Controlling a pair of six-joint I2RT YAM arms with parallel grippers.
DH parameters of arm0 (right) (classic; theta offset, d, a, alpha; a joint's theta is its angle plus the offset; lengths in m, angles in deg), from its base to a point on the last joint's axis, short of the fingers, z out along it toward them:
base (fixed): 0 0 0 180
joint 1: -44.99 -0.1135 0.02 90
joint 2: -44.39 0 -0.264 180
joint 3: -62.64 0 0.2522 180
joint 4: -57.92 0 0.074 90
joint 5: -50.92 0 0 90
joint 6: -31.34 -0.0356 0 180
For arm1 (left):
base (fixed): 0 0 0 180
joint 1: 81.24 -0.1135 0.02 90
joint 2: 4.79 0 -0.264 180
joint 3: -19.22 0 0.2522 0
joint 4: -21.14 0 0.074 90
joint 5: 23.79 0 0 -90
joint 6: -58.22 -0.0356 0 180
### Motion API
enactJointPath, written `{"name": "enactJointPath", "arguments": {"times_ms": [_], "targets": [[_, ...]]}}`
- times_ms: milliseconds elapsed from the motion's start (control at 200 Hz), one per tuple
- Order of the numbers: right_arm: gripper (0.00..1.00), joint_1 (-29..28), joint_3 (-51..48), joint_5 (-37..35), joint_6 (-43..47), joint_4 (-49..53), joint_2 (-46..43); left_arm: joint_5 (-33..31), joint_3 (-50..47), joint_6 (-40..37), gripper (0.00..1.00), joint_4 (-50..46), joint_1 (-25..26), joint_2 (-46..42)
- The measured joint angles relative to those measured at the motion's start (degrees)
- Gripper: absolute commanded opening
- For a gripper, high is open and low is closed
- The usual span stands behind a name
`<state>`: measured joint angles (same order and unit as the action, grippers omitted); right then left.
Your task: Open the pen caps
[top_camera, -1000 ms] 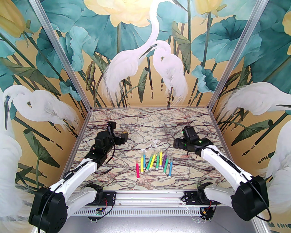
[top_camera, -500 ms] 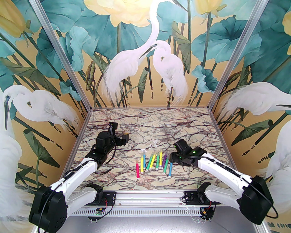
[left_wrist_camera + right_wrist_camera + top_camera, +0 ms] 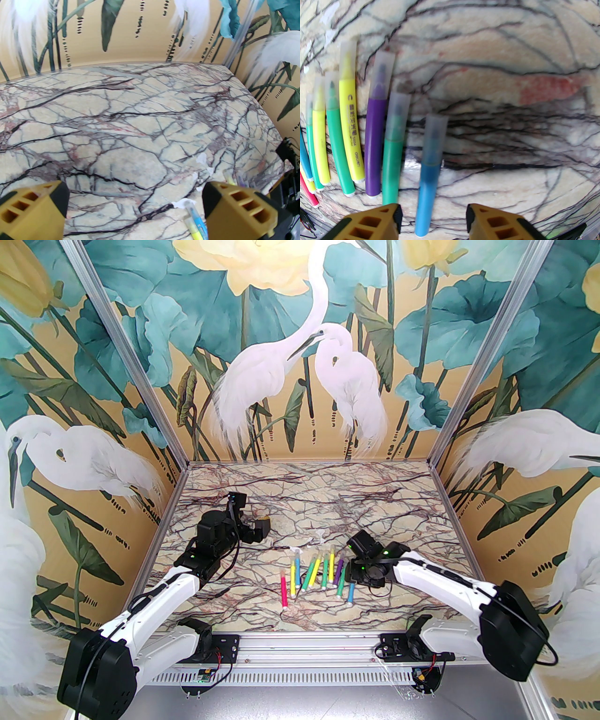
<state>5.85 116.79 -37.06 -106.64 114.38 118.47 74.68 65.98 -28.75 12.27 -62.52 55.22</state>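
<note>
At the near side of the marbled bench [image 3: 304, 493], a row of coloured pens [image 3: 323, 575] lies side by side, butt ends toward the arms and tips pointing far. The right end effector [image 3: 432, 218] hangs low over the rightmost one, the blue pen [image 3: 427, 187]. Its two yellow fingers [image 3: 377, 222] straddle the near end of the barrel with a gap on either side, so it is released and grasps nothing. Just left of the blue pen lie a green pen [image 3: 392, 164], a purple pen [image 3: 375, 140] and a yellow pen [image 3: 349, 129], with more green, yellow, blue and pink ones further left. The pen caps [image 3: 434, 138] sit on the far ends of their barrels, clear and whitish, the coloured tips showing dimly through them; the right wrist view is slightly blurred here. Just beyond the caps, a few small whitish scraps [image 3: 319, 535] lie on the bench; what they are I cannot tell. Farther back and to the left, well apart from the pens, the left end effector [image 3: 134, 201] is held above the bench with its fingers spread wide, released and grasping nothing.
</note>
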Motion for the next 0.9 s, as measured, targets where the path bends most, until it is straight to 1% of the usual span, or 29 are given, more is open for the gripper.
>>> {"name": "enactJointPath", "arguments": {"times_ms": [240, 305, 475, 900], "targets": [[0.50, -1.4, -0.2, 2.5, -0.3, -0.9, 3.1, 1.3, 0.0, 0.0, 0.99, -0.1, 0.4, 0.5], [0.50, -2.1, -0.2, 2.6, -0.5, -0.9, 3.7, 1.3, 0.0, 0.0, 0.99, 0.0, 0.5, 0.4], [0.45, -3.2, -0.2, 2.7, -1.8, -0.7, 5.0, 1.3, 0.0, 0.0, 1.00, 0.0, 0.7, 0.4], [0.41, -3.7, -0.2, 2.4, -3.5, -0.7, 8.1, 1.3, 0.1, 0.0, 0.99, -0.1, 0.8, 0.2]]}}
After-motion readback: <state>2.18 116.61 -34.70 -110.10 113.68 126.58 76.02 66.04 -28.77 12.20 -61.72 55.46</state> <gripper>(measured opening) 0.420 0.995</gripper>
